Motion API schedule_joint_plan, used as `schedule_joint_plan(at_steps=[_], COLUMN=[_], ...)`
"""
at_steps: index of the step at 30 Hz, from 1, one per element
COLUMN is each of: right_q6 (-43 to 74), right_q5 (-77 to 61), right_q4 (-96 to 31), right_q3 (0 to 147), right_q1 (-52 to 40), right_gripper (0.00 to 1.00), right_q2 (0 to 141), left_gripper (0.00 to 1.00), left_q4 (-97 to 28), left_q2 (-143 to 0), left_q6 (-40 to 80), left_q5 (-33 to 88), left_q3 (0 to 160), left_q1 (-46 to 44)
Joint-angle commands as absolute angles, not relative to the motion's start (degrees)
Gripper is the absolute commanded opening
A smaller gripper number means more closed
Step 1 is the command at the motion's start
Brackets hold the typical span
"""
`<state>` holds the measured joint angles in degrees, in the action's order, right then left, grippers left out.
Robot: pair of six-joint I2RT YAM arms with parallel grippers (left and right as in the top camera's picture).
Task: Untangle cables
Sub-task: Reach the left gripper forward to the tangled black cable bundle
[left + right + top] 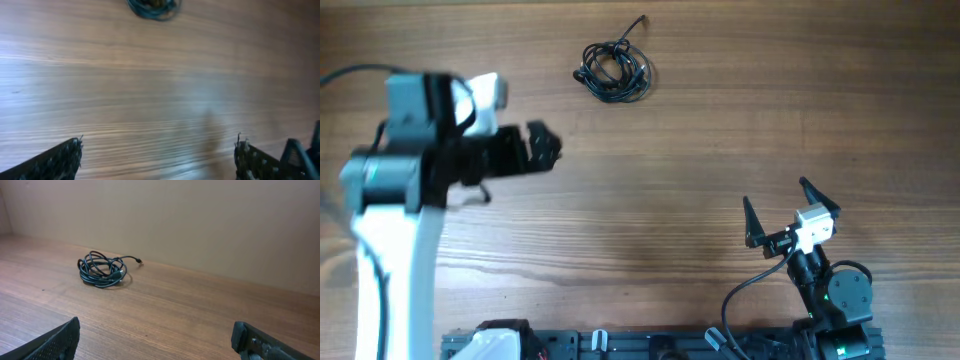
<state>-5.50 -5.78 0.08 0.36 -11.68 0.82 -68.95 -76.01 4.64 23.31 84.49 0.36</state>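
**Inspector:** What is recorded of the surface and the arms?

**Assessor:** A wooden table [720,130] is noted. The left gripper [542,148] is held over its left side, with fingers [60,160] set wide apart and nothing between them. The right gripper [785,212] is found near the front right, its jaws likewise spread and empty.

**Inspector:** And the cables?

**Assessor:** The cables [613,70] are found bunched in one small tangle toward the far side. They are well apart from both grippers, and one end is seen trailing out of the bunch.

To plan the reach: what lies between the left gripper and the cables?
Nothing but bare table lies between the left gripper and the cables; the overhead and left wrist views both show it.
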Motion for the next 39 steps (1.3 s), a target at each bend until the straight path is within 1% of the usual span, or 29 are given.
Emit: schedule_joint_plan(at_steps=[1,2,4,6,7,8,9,10,11,12,14,17,19,20,23,28,29,30,31,33,34,35,39], right_q6=[-6.00,-6.02,-6.02,-6.02,-6.02,-6.02,-6.02,-6.02,-6.02,-6.02,-6.02,-6.00,-6.00,-6.00,-6.04,-6.02,-6.02,-6.00,-6.00,-6.02,-6.02,-6.04,-6.02], right_q5=[-5.91,-5.91,-5.89,-5.91,-5.91,-5.89,-5.91,-5.91,-5.89,-5.91,-5.91,-5.89,-5.91,-5.91,-5.91,-5.91,-5.91,-5.91,-5.91,-5.91,-5.89,-5.91,-5.91], right_q4=[0.30,0.30,0.30,0.30,0.30,0.30,0.30,0.30,0.30,0.30,0.30,0.30,0.30,0.30,0.30,0.30,0.30,0.30,0.30,0.30,0.30,0.30,0.30], right_q3=[0.30,0.30,0.30,0.30,0.30,0.30,0.30,0.30,0.30,0.30,0.30,0.30,0.30,0.30,0.30,0.30,0.30,0.30,0.30,0.30,0.30,0.30,0.30], right_q1=[-11.44,-11.44,-11.44,-11.44,-11.44,-11.44,-11.44,-11.44,-11.44,-11.44,-11.44,-11.44,-11.44,-11.44,-11.44,-11.44,-11.44,-11.44,-11.44,-11.44,-11.44,-11.44,-11.44], right_gripper=[1.00,1.00,1.00,1.00,1.00,1.00,1.00,1.00,1.00,1.00,1.00,1.00,1.00,1.00,1.00,1.00,1.00,1.00,1.00,1.00,1.00,1.00,1.00], right_q2=[0.54,0.54,0.54,0.54,0.54,0.54,0.54,0.54,0.54,0.54,0.54,0.54,0.54,0.54,0.54,0.54,0.54,0.54,0.54,0.54,0.54,0.54,0.54], left_gripper=[0.04,0.04,0.04,0.04,0.06,0.15,0.27,0.36,0.52,0.56,0.63,0.64,0.63,0.58,0.52,0.48,0.42,0.26,0.19,0.16,0.12,0.04,0.04], left_q4=[-56.71,-52.38,-43.99,-39.88,-38.46,-36.99,-35.18,-33.17,-31.48,-29.54,-26.57,-21.58,-17.34,-13.50,-9.63,-7.18,-6.96,-6.79,-6.79,-6.79,-6.85,-7.60,-12.64], left_q2=[-85.06,-87.26,-90.65,-93.25,-94.52,-96.01,-97.86,-99.90,-101.58,-103.98,-107.98,-113.67,-116.77,-118.52,-120.03,-123.48,-123.61,-124.09,-124.36,-125.01,-125.27,-125.29,-121.67], left_q6=[12.64,18.72,24.32,24.97,24.95,24.95,24.95,24.93,24.93,24.95,24.97,27.64,27.70,27.70,27.73,27.70,27.70,27.70,27.70,27.70,27.68,27.68,27.29], left_q5=[33.71,33.34,28.51,21.10,16.78,11.55,5.82,1.02,-2.42,-6.52,-9.82,-10.17,-10.15,-10.15,-10.15,-10.15,-10.15,-10.15,-10.15,-10.15,-10.13,-9.76,-7.09], left_q3=[85.52,85.56,85.58,85.58,85.58,85.58,85.58,85.58,85.56,85.58,85.56,85.56,85.56,85.56,85.56,85.56,85.56,85.56,85.56,85.56,85.56,85.56,85.56], left_q1=[0.10,-0.16,-1.89,-5.54,-7.70,-10.17,-12.84,-15.16,-16.62,-18.13,-19.40,-19.46,-19.03,-18.85,-18.85,-18.85,-18.85,-18.85,-18.85,-18.85,-18.85,-18.85,-18.90])
